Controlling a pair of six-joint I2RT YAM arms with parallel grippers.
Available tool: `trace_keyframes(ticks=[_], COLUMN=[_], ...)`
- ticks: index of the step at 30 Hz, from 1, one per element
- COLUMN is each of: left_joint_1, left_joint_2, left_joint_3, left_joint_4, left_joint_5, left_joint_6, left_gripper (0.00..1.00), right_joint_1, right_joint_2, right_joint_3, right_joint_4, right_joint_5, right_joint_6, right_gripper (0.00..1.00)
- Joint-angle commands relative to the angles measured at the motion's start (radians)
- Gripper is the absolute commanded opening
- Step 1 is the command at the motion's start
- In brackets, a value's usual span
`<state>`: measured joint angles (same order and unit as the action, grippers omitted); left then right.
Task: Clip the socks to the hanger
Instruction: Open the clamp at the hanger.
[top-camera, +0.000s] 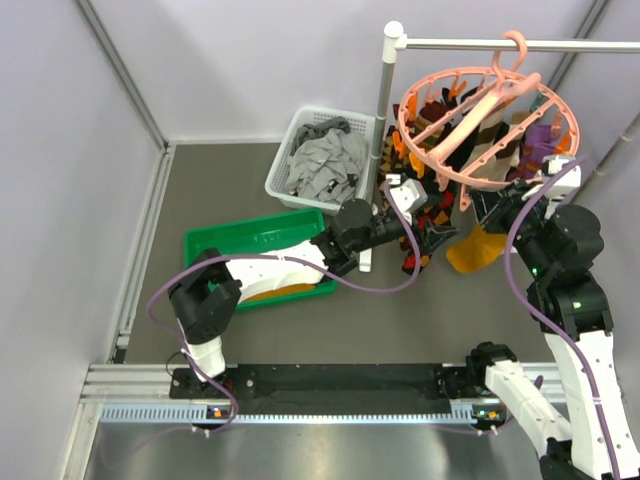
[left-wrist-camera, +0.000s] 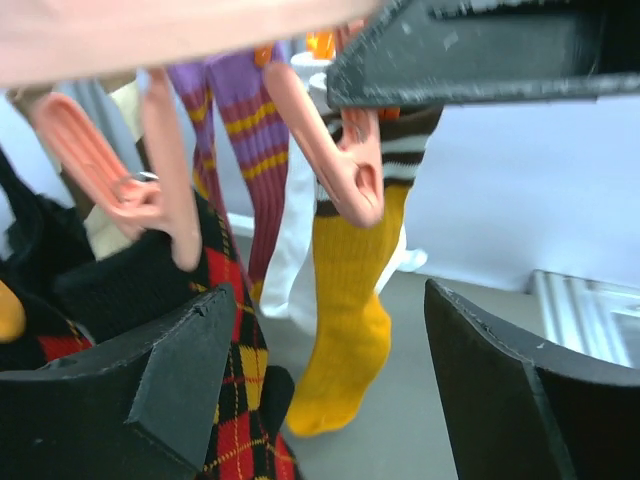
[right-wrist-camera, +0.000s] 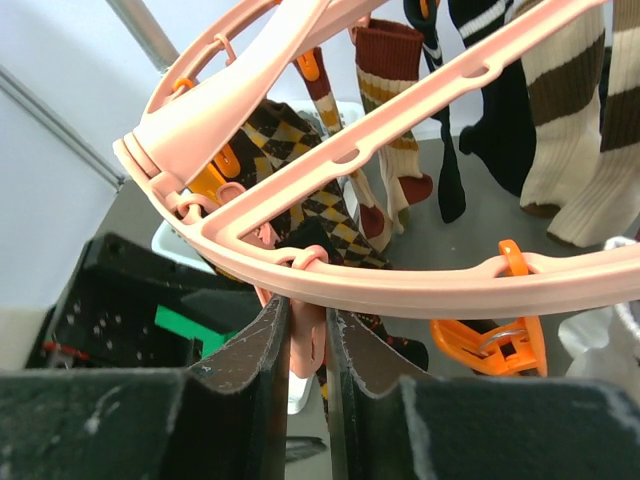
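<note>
The pink ring hanger (top-camera: 488, 128) hangs from the white rail, with several socks clipped around it. A mustard sock (left-wrist-camera: 345, 320) hangs behind a pink clip (left-wrist-camera: 350, 180), with a white sock (left-wrist-camera: 290, 255) behind it. The mustard sock also shows in the top view (top-camera: 478, 250). My left gripper (left-wrist-camera: 330, 390) is open and empty, its jaws wide apart just in front of that sock. My right gripper (right-wrist-camera: 308, 335) is shut on a pink clip (right-wrist-camera: 310, 350) that hangs under the hanger's rim (right-wrist-camera: 400, 290). Another orange sock (top-camera: 275, 293) lies in the green tray (top-camera: 250, 235) under my left arm.
Red-black-yellow argyle socks (left-wrist-camera: 235, 350) hang next to my left finger. An orange clip (right-wrist-camera: 490, 345) hangs to the right of my right gripper. A white basket (top-camera: 300, 135) of grey garments stands behind the green tray. The rail stand's post (top-camera: 385, 100) is left of the hanger.
</note>
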<state>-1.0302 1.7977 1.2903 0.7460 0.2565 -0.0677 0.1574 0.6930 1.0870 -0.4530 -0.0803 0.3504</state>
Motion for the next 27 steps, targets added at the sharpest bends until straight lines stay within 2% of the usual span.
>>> trace_keyframes(ticks=[1,10,19,27], left_joint_1=[0.028,0.039,0.042,0.047], left_joint_2=[-0.021,0.029,0.061,0.065], left_joint_3=[0.073,0.152,0.185,0.188], left_joint_4=[0.075,0.111,0.115,0.141], left_joint_5=[0.165,0.228,0.233,0.231], left_joint_6=[-0.118,-0.207,-0.242,-0.280], left_gripper=[0.81,0.81,0.75,0.55], right_joint_1=[0.004,0.004,0.004,0.005], right_joint_2=[-0.013,-0.018,-0.021,-0.021], right_joint_3=[0.005,0.002,0.002,-0.007], right_joint_4=[0.056,0.063,0.073,0.076], right_joint_5=[-0.032,-0.059,-0.085,-0.102], right_joint_6=[-0.037,-0.045,-0.048,-0.050], right_gripper=[0.00,0.00,0.00,0.00])
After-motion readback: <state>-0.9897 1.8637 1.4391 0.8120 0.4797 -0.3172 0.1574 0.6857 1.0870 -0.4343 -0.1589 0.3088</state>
